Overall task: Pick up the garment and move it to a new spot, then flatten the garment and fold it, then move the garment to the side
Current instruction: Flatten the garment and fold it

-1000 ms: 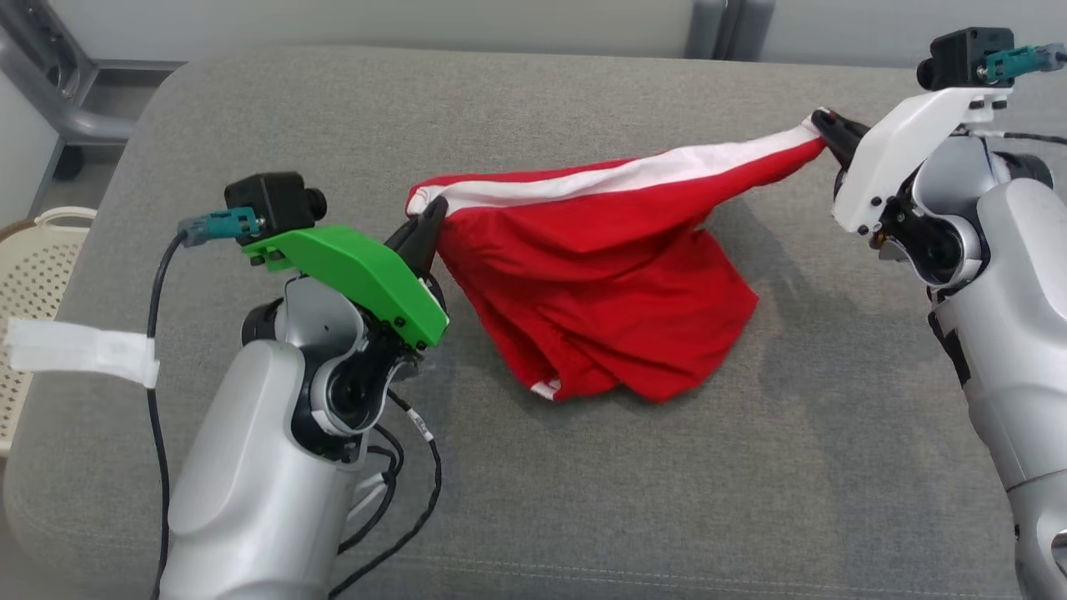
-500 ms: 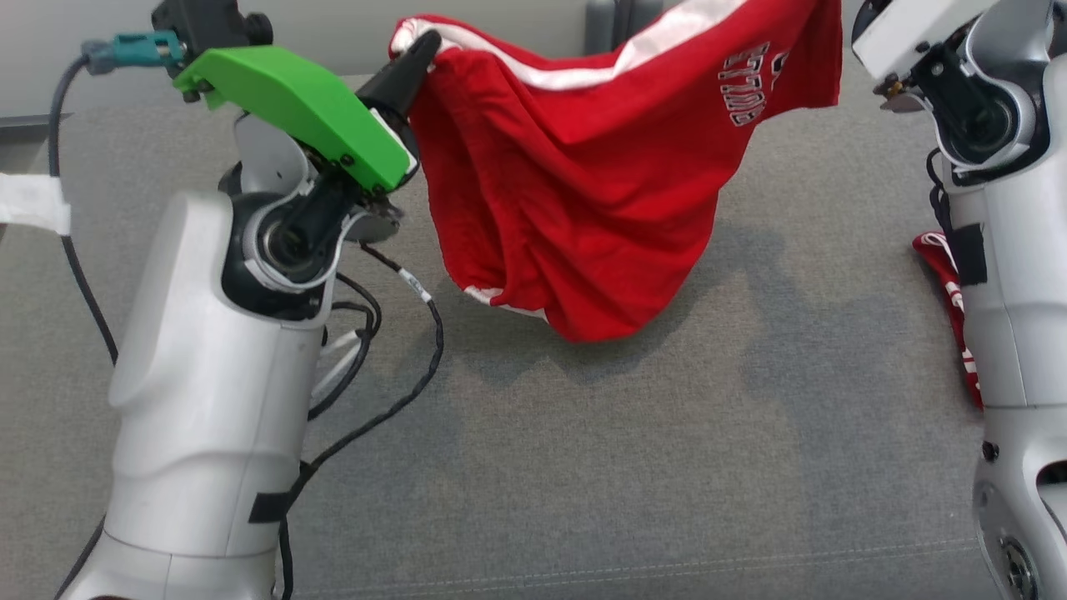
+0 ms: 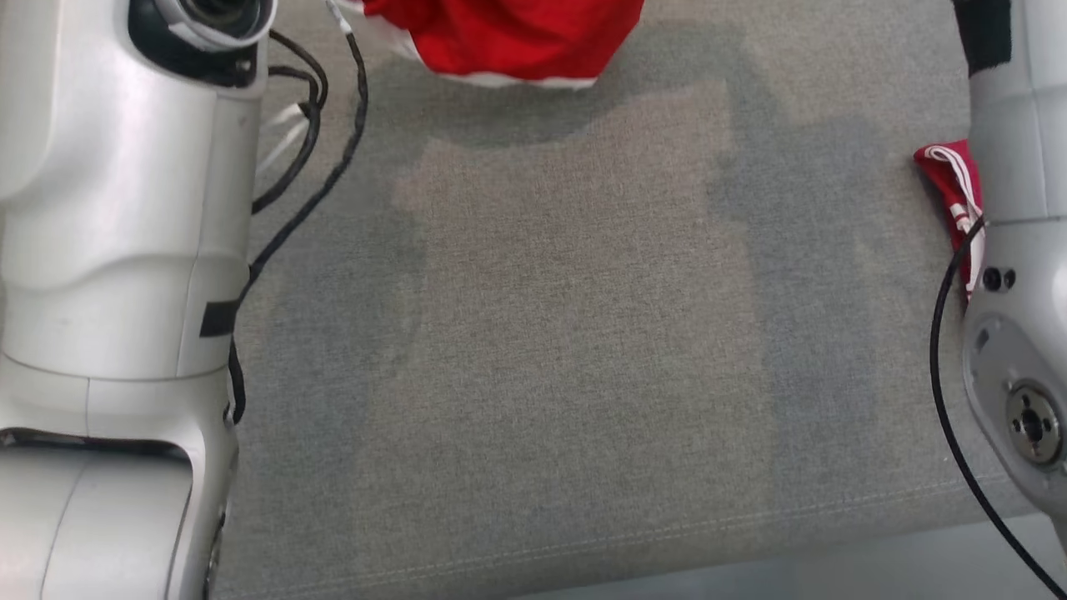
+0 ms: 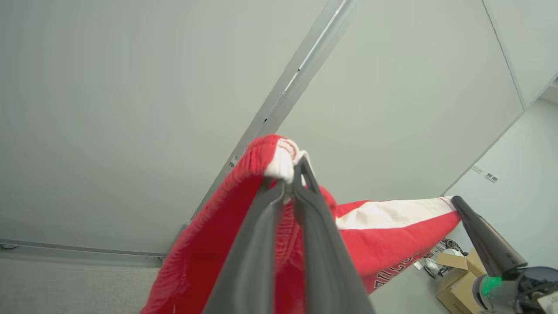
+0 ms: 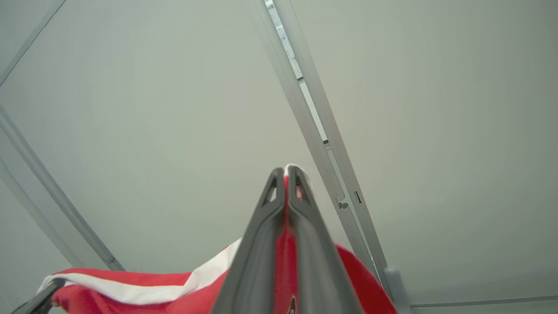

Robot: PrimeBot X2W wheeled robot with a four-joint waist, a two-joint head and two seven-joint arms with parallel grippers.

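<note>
Red garment (image 3: 508, 37) with a white band is hanging in the air, pinched at two top corners. Head view is catching its lower hem at 12 o'clock over the grey fabric cushion (image 3: 567, 333), with a shadow falling under it. Contact with the cushion can't be confirmed.

In left wrist view, the left gripper (image 4: 293, 168) is pressing together on a white-trimmed corner, and red cloth is draping down both sides of its fingers. In right wrist view, the right gripper (image 5: 285, 172) is clamping the opposite corner. A sliver of white trim is poking out at the tips and red fabric is sitting between the fingers.

In left wrist view the white band is running from the left gripper toward 4 o'clock and ending at the right gripper's dark tips. White lettering is showing on the red below the band, too cut off to read. Both grippers are pointing up at pale wall panels and a metal rail (image 5: 311, 126).

In head view the left arm (image 3: 108, 208) is sitting at 9 o'clock, with black cables (image 3: 362, 92) trailing off it, and the right arm (image 3: 1017, 250) is at 3 o'clock. A second red piece (image 3: 950, 183) with white trim is lying on the cushion at 3 o'clock, partly hidden behind the right arm. Cardboard boxes (image 4: 453, 279) are sitting at 4 o'clock in left wrist view.
</note>
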